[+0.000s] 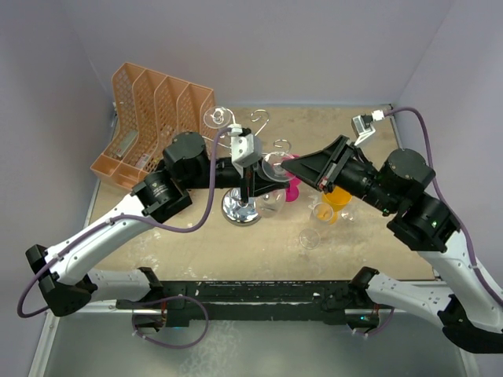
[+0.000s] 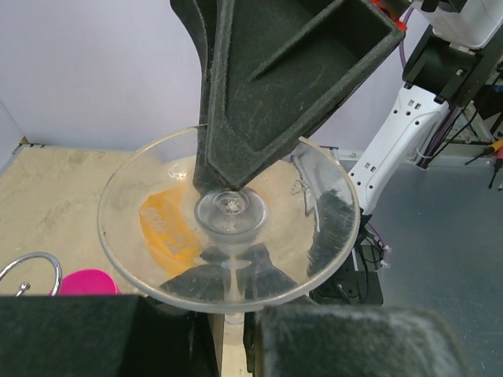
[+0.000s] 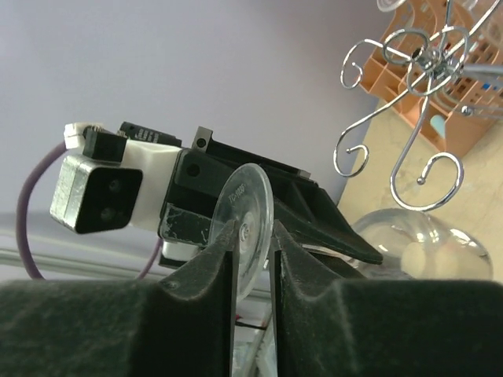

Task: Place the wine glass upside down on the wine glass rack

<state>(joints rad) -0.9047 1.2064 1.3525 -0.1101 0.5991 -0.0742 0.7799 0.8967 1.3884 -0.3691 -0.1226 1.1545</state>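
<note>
The wine glass (image 1: 276, 164) hangs upside down above the table, just right of the wine glass rack (image 1: 240, 209), a chrome post with scroll arms (image 3: 424, 55). My left gripper (image 1: 253, 182) is shut on its stem (image 2: 229, 287). In the left wrist view the round foot (image 2: 157, 196) faces the camera. My right gripper (image 1: 289, 165) comes in from the right. Its jaws (image 3: 253, 236) have closed in on the foot (image 3: 245, 206), a pad against either side. The bowl hangs below my left gripper.
An orange file organizer (image 1: 153, 118) stands at the back left. Another glass (image 1: 216, 118) hangs on the rack. A pink cup (image 1: 293, 189), an orange cup (image 1: 336, 206) and a clear glass (image 1: 310, 237) stand on the table right of the rack base.
</note>
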